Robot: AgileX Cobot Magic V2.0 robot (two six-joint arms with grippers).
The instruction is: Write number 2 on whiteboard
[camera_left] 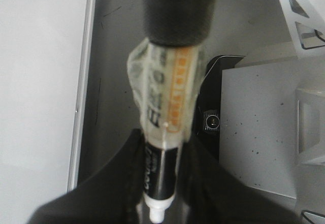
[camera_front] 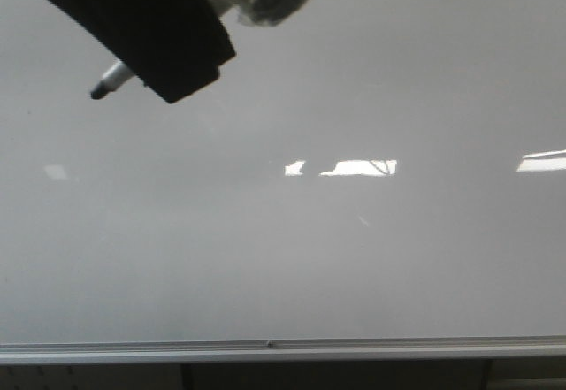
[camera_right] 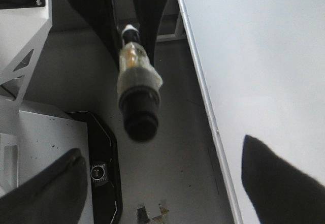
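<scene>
The whiteboard [camera_front: 292, 257] fills the front view, glossy pale grey, with a silver rail [camera_front: 283, 350] along its near edge. No number 2 shows on it. My left gripper [camera_front: 181, 76] is shut on a black marker [camera_front: 113, 79] whose dark tip points down-left over the board's far left part; I cannot tell if the tip touches. The left wrist view shows the marker [camera_left: 161, 158] clamped between the black fingers, its upper part wrapped in clear tape. My right gripper [camera_right: 162, 188] is open and empty beside the board's rail [camera_right: 203, 87], looking at the marker [camera_right: 137, 89].
Bright rectangular light reflections [camera_front: 358, 168] lie on the board's middle and right. Off the board's edge sit a grey floor [camera_right: 172, 148], a black device [camera_right: 104, 173] and a speckled white base [camera_left: 259, 127].
</scene>
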